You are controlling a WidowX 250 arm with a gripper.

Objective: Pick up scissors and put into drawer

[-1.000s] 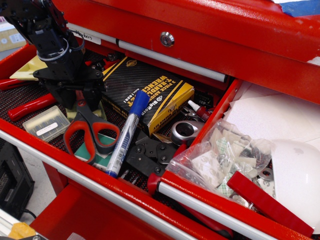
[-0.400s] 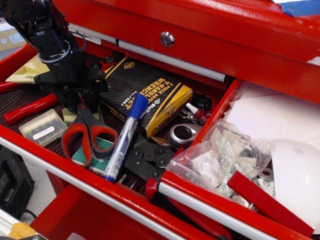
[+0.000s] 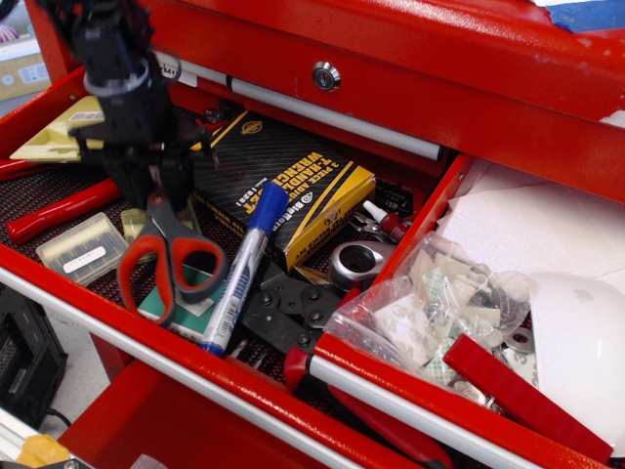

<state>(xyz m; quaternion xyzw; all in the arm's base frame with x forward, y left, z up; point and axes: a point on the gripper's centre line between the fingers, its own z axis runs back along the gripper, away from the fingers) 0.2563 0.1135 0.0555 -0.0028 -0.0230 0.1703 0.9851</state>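
One view only, set close and high off the drawer's point(image 3: 88, 322) front edge; it faces down and inward. The upper right corner shows blue tape point(image 3: 527, 230).

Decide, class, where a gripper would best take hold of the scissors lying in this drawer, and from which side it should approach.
Probably at the blade end of the scissors, just above the pivot, coming from above. The red loop handles are wide and lie flat, while the closed blades form a narrow bar that jaws can span. The gripper already sits there; the blue marker crowds the right side.

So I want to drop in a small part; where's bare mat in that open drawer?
Bare mat shows at the left, between the red pliers handle and the yellow tray. Around the scissors, blue marker and wrench box it is crowded.
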